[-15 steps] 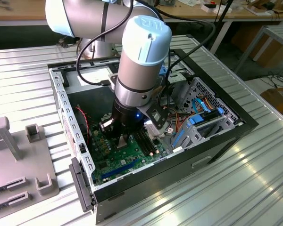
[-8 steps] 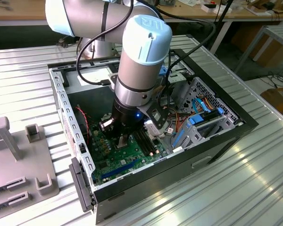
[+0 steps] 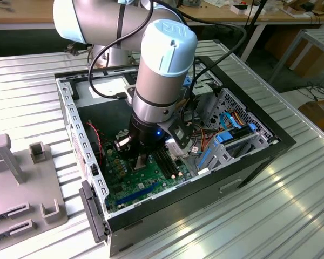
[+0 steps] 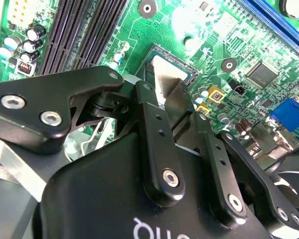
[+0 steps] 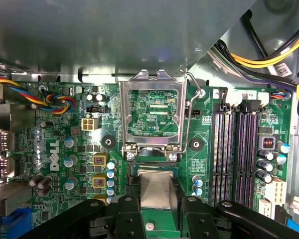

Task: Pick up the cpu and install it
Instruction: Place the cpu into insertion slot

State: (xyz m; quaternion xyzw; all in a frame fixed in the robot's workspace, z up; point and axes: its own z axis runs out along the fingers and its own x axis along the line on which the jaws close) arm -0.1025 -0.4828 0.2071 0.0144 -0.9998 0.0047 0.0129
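Down inside the open computer case (image 3: pixel 248 162) on the table (image 3: pixel 259 216). Clamped narrowly in the gripper (image 5: pixel 159 200): the cpu (image 5: pixel 154 188), at the socket (image 5: pixel 154 171) on the green motherboard (image 5: pixel 55 149), just beside the flipped-open metal frame (image 5: pixel 125 114), near the memory slots (image 5: pixel 236 149).

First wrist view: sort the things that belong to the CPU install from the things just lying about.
Job:
cpu
gripper, shut on the cpu
open socket frame

Just there:
memory slots
coloured wires
capacitors
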